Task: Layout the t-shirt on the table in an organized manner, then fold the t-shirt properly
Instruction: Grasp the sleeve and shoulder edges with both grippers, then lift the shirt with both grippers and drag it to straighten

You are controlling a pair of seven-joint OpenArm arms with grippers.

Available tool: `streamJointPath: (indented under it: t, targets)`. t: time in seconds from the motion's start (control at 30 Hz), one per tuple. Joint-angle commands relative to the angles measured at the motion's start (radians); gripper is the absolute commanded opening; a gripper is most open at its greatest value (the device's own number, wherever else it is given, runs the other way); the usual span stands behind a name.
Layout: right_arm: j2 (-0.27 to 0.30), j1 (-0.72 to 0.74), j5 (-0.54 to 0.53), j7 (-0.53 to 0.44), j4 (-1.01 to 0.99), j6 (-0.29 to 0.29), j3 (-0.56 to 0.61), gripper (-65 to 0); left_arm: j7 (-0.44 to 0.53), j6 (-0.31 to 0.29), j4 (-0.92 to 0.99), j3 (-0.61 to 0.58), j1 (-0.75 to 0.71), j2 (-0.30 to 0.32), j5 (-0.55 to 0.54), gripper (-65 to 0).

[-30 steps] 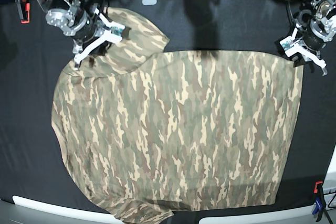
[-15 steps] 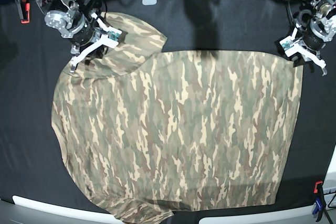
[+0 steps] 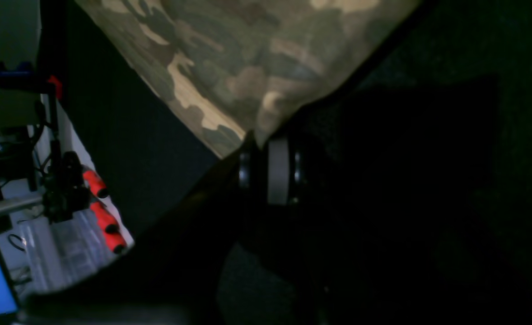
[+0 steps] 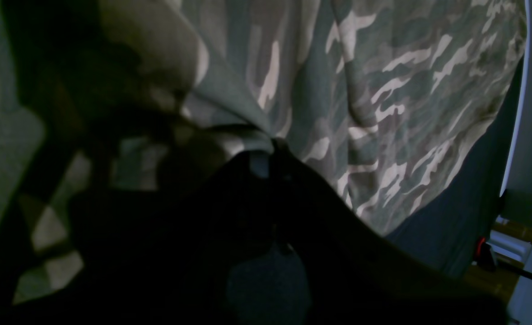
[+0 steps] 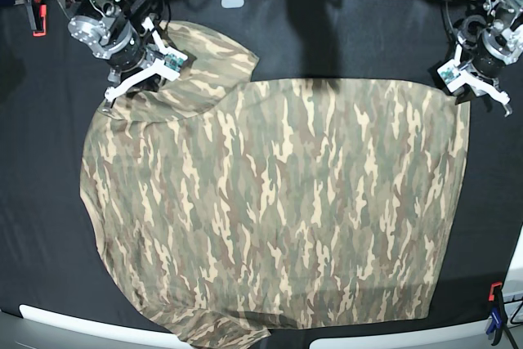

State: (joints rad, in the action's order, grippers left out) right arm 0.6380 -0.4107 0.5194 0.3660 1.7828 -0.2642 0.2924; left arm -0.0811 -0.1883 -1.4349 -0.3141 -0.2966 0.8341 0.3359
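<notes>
Now I am seeing the t-shirt (image 5: 278, 210) lying spread on the table (image 5: 359, 38). Each end effector, left (image 5: 470, 86) and right (image 5: 135, 79), is pinching a far t-shirt corner; bare table is showing at the left, right and far sides.

Black table, camouflage shirt spread on it

The table (image 5: 343, 38), covered in matte black cloth, carries the t-shirt (image 5: 278, 210) lying spread nearly flat across its middle, one sleeve reaching toward the far edge, another at the near edge; clamps (image 5: 495, 308) grip its corners.
</notes>
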Motion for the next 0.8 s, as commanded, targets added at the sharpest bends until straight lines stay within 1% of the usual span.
streamJointPath:
  t: [0.0,0.1,0.17,0.2,0.33,0.4,0.5,0.6,0.7,0.77]
  targets:
    - [0.021,-0.015,-0.007,0.002,0.025,0.012,-0.005,-65.0,0.008,-0.007,-0.006,0.003,-0.005,0.018,-0.011,-65.0]
    - [0.05,-0.07,-0.006,0.016,0.061,0.045,-0.005,-65.0,0.013,-0.006,-0.009,0.003,-0.013,0.018,-0.035,-65.0]
    - [0.071,-0.111,0.001,0.027,0.084,0.071,-0.005,-65.0,0.034,0.001,-0.019,0.003,-0.033,0.024,-0.034,-65.0]
    - [0.082,-0.134,0.001,0.028,0.094,0.084,-0.005,-65.0,0.042,0.016,-0.029,0.003,-0.048,0.029,-0.034,-65.0]
    - [0.117,-0.215,0.013,0.04,0.12,0.136,-0.005,-65.0,0.042,0.117,-0.095,0.008,-0.14,0.046,-0.034,-65.0]
    - [0.125,-0.257,0.054,0.059,0.13,0.164,-0.005,-65.0,0.041,0.138,-0.138,0.008,-0.193,0.054,-0.034,-65.0]
    - [0.127,-0.323,0.087,0.079,0.151,0.203,-0.005,-65.0,0.041,0.146,-0.195,0.008,-0.269,0.053,-0.034,-65.0]
    - [0.127,-0.391,0.097,0.09,0.174,0.249,-0.012,-65.0,0.039,0.187,-0.236,0.008,-0.341,0.053,-0.03,-65.0]
    - [0.127,-0.473,0.134,0.096,0.195,0.266,-0.039,-65.0,0.022,0.22,-0.261,0.008,-0.404,0.053,-0.018,-65.0]
    - [0.127,-0.531,0.135,0.095,0.207,0.273,-0.068,-65.0,0.01,0.232,-0.268,0.008,-0.441,0.053,0.021,-65.0]
